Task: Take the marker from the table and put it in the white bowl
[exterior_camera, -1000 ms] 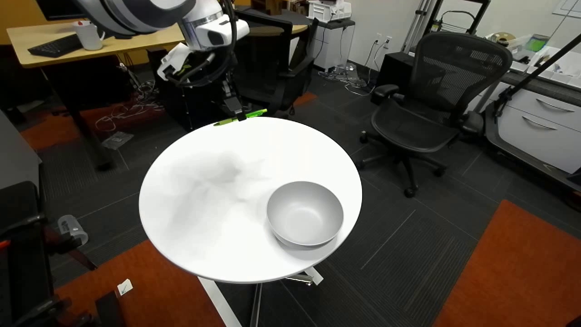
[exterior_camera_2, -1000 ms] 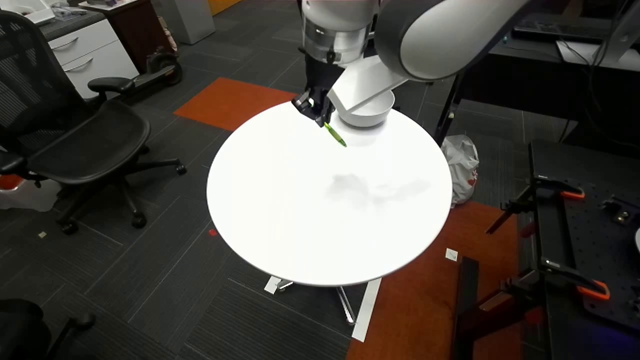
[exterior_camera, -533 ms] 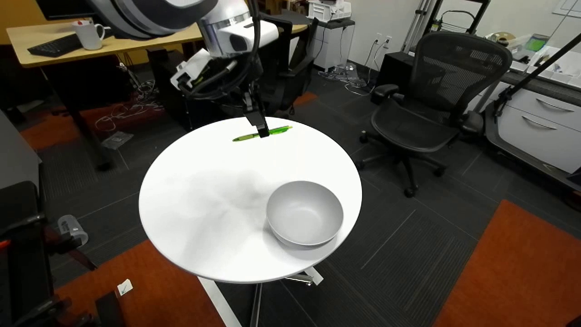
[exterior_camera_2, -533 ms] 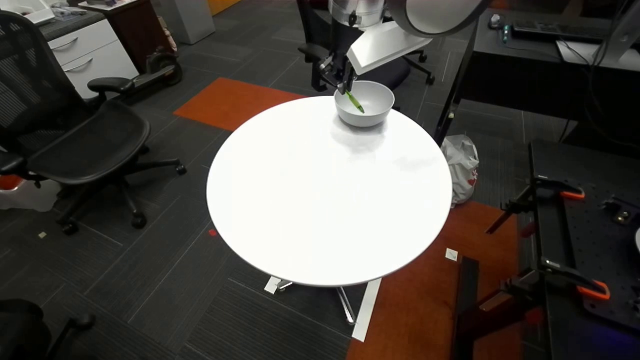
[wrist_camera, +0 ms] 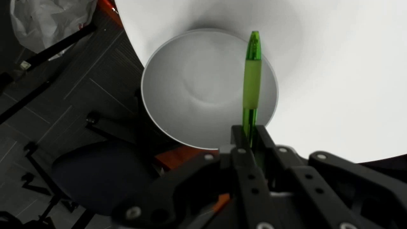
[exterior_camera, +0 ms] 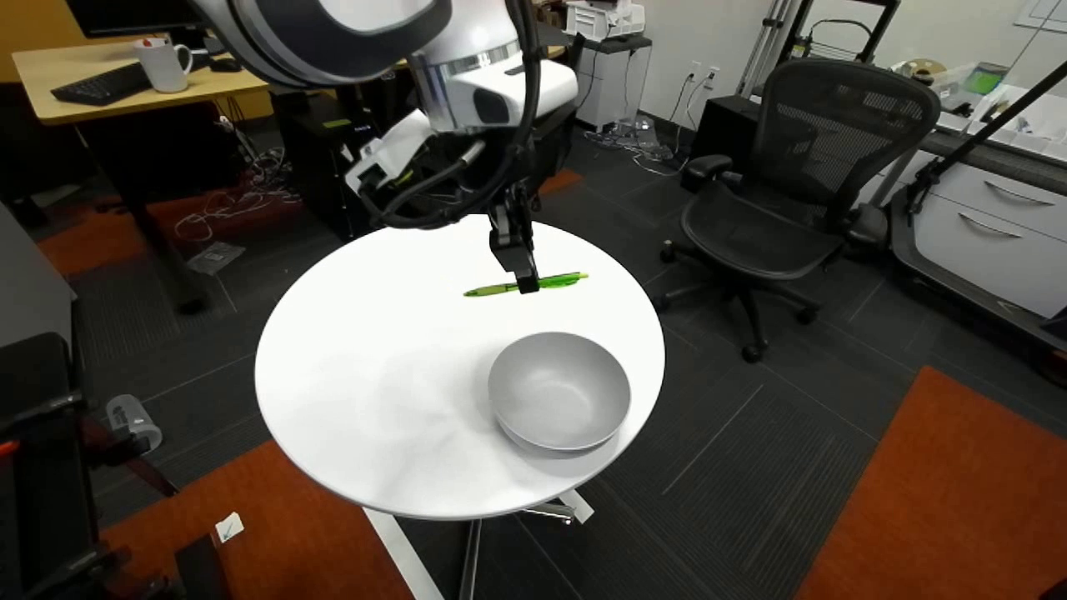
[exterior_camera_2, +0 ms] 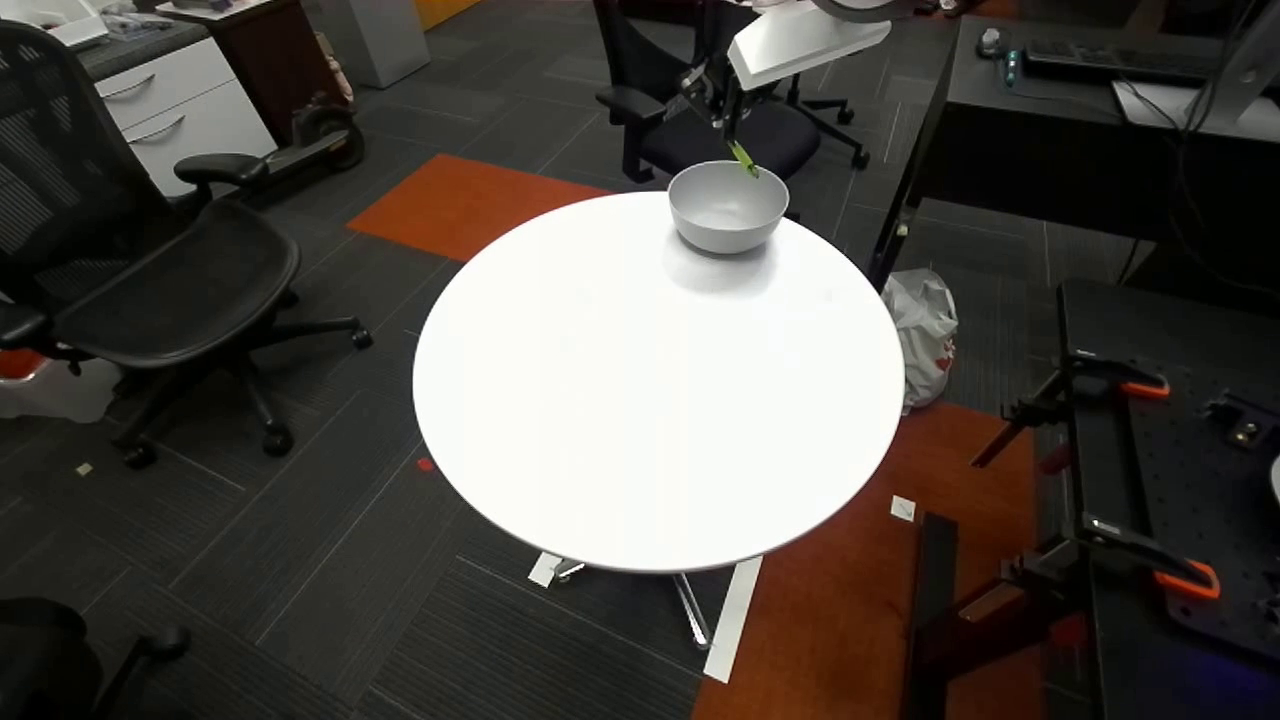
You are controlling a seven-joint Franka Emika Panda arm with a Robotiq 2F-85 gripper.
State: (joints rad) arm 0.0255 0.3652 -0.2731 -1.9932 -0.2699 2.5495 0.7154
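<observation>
Tool [wrist_camera: 249,131] is pinching marker [wrist_camera: 252,83] above surface [exterior_camera: 358,358]; pick-up is looking done. White bowl [exterior_camera: 558,396] is awaiting marker; carrying over, lowering, letting go are remaining.

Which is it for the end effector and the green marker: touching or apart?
Touching. The wrist view shows the end effector closed on the marker, its fingertips against opposite sides of it, with no gap showing.
</observation>
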